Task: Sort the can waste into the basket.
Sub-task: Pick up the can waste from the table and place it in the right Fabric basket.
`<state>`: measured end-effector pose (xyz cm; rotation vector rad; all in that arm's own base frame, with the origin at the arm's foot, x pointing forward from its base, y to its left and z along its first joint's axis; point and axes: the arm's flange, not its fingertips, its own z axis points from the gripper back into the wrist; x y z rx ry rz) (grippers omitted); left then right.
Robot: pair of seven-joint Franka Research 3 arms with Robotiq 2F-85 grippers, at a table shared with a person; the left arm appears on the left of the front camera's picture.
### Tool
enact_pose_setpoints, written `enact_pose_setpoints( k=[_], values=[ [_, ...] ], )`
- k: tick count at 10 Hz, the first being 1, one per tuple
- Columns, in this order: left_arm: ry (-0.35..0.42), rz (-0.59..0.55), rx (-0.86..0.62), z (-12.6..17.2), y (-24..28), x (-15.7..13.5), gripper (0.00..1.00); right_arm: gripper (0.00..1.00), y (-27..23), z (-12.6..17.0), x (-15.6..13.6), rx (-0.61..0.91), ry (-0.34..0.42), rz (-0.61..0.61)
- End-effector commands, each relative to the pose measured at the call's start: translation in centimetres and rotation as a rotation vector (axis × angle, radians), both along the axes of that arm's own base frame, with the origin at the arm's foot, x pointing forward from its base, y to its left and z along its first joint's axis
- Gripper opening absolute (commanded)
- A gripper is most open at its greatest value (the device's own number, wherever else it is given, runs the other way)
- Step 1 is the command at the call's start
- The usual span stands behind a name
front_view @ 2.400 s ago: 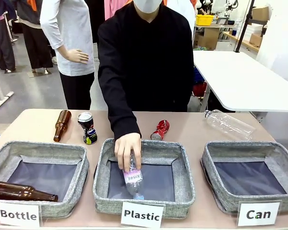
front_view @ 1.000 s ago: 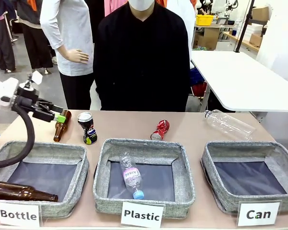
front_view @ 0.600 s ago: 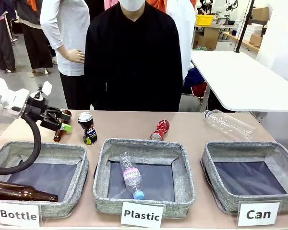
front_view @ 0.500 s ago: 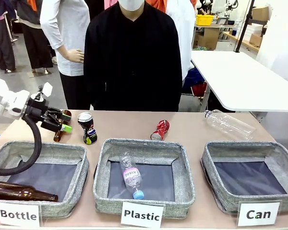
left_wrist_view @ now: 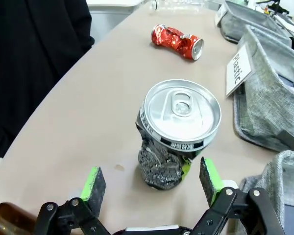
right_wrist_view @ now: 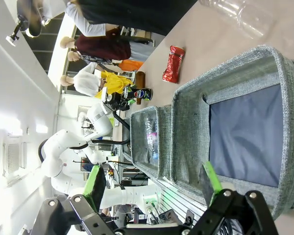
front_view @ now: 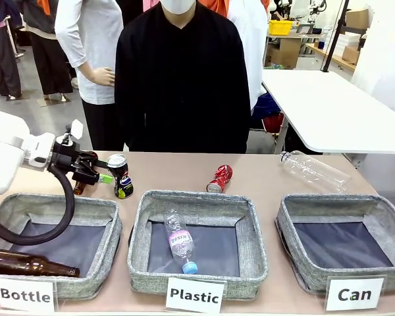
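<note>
The dark Pepsi can (front_view: 120, 176) stands upright at the far left of the table, dented low on its side, silver top up (left_wrist_view: 180, 111). My left gripper (front_view: 104, 178) is open just to its left, green pads (left_wrist_view: 94, 182) either side of the can's base but short of it. The crushed red can (front_view: 220, 178) lies on its side behind the middle basket, also the red can (left_wrist_view: 177, 37). The "Can" basket (front_view: 343, 214) sits at the right, its inside bare (right_wrist_view: 245, 137). My right gripper (right_wrist_view: 154, 183) hangs open to the right of that basket.
A person in black stands at the far edge. A brown bottle (front_view: 83, 172) lies behind my left gripper, another (front_view: 29, 264) in the "Bottle" basket (front_view: 52, 209). The "Plastic" basket (front_view: 197, 204) holds a clear bottle (front_view: 180, 241). A second clear bottle (front_view: 315, 171) lies far right.
The person dropped a plastic bottle into the middle basket and drew back. My left arm came in from the left and moved right and down to the Pepsi can.
</note>
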<state>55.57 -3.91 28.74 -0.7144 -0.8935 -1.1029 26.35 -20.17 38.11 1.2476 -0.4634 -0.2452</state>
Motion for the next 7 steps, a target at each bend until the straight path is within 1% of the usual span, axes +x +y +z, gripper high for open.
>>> enact_pose_setpoints(
  k=[1, 3, 7],
  values=[
    [0.0, -0.012, -0.014, -0.7, -0.7, 0.5, 1.0, 1.0, -0.1, 0.1, 0.2, 0.006, -0.036, 0.0],
    [0.02, -0.042, -0.022, -1.2, -1.6, 0.6, 1.0, 1.0, -0.1, 0.1, 0.2, 0.006, -0.036, 0.0],
    [0.037, -0.102, -0.058, -1.6, -3.8, 0.6, 1.0, 1.0, -0.1, 0.1, 0.2, 0.006, -0.036, 0.0]
  ],
)
